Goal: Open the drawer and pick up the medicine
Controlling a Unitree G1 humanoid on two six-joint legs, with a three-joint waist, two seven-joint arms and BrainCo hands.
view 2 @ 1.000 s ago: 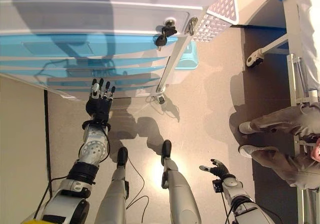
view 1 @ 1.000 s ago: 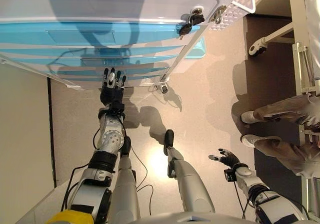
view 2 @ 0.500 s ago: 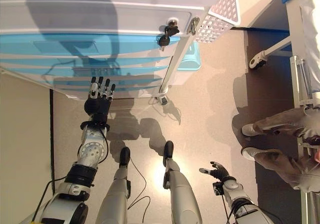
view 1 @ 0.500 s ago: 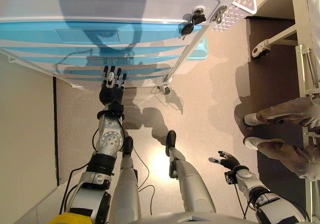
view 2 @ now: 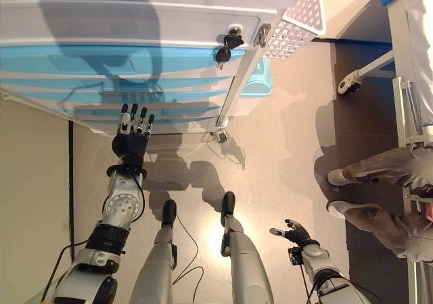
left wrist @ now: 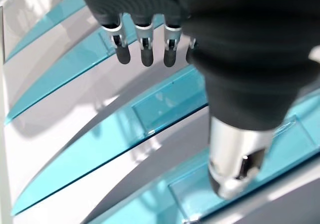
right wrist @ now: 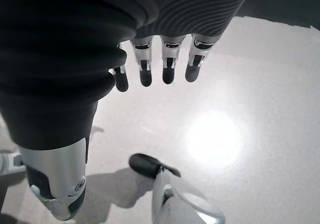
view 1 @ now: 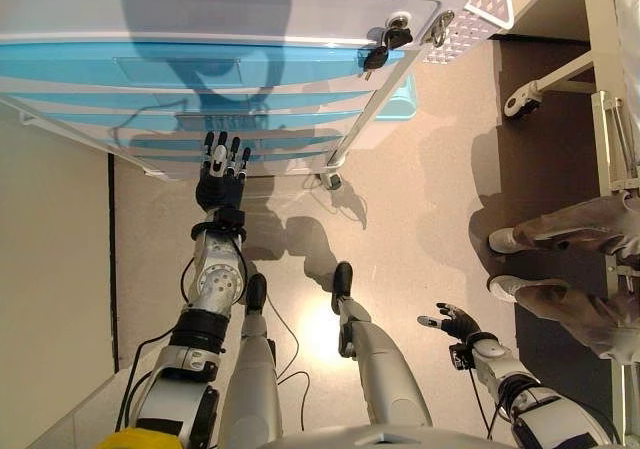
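Observation:
A white cart with several pale blue drawer fronts (view 1: 180,69) stands ahead, all of them closed, with keys (view 1: 380,47) hanging in a lock at its upper right. No medicine shows in any view. My left hand (view 1: 222,181) is open, fingers straight, and reaches up to the lowest drawer fronts; whether the fingertips touch is unclear. In the left wrist view its fingers (left wrist: 145,49) hang just off a blue drawer front with a recessed handle panel (left wrist: 165,99). My right hand (view 1: 455,321) hangs open and idle low on the right, over bare floor (right wrist: 215,134).
A white perforated basket (view 1: 470,14) hangs on the cart's right side and a pale blue bin (view 1: 402,99) sits behind it. The cart's caster (view 1: 328,179) is near my left hand. A person's legs and shoes (view 1: 560,229) and a wheeled frame (view 1: 520,97) stand at the right.
My left hand has crept a little further forward toward the lower drawer fronts. The camera shifted slightly. The right hand has stayed put.

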